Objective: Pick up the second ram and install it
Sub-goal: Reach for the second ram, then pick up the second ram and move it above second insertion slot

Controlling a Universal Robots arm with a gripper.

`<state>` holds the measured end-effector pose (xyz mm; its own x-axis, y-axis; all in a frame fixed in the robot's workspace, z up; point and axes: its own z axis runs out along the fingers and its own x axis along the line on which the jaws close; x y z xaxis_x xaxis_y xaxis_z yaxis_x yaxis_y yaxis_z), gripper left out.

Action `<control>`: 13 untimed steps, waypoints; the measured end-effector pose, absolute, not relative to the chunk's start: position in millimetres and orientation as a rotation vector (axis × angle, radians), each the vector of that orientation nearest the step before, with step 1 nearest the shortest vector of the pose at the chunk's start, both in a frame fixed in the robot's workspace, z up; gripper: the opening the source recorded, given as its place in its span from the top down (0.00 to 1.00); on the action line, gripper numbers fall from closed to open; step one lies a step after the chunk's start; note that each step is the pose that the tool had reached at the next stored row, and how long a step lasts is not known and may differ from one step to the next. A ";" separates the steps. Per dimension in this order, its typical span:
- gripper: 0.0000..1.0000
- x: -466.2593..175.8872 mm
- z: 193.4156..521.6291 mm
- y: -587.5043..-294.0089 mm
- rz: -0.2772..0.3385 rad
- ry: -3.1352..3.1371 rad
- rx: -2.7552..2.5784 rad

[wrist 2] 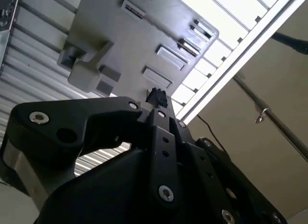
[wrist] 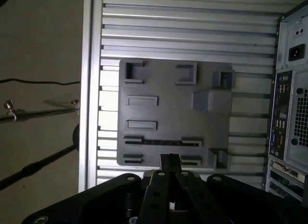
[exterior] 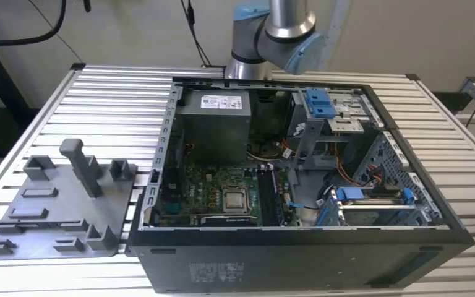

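Ram (wrist: pixel 155 142) shows as a thin dark strip held between two holders on the grey plate (wrist: pixel 168 113), which lies near the tabletop's (wrist: pixel 192 41) edge beside the open computer (exterior: pixel 287 266). The end effector (wrist: pixel 170 160) hangs over the plate, its fingers (wrist: pixel 165 162) together, holding nothing.

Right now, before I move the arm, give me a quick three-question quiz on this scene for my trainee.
1. True or false: the computer case lies open, its motherboard showing.
2. The grey fixture plate lies: A) to the exterior view's left of the case; B) inside the case; C) to the exterior view's right of the case.
3. Fill in: in the first wrist view, the gripper, fingers shut, points at the plate near the thin dark ____ standing in it.
Key: 1 true; 2 A; 3 ram.
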<state>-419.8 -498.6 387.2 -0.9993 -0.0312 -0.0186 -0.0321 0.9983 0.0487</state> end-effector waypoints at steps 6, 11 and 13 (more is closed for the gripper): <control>0.89 -419.8 387.1 -498.7 0.077 3.123 -0.049; 0.89 -419.8 387.1 -498.7 0.077 3.123 -0.049; 0.89 -419.8 387.1 -498.7 0.077 3.124 -0.054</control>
<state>-419.8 -498.7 387.1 -0.9993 -0.0340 -0.0175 -0.0348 0.9982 0.0488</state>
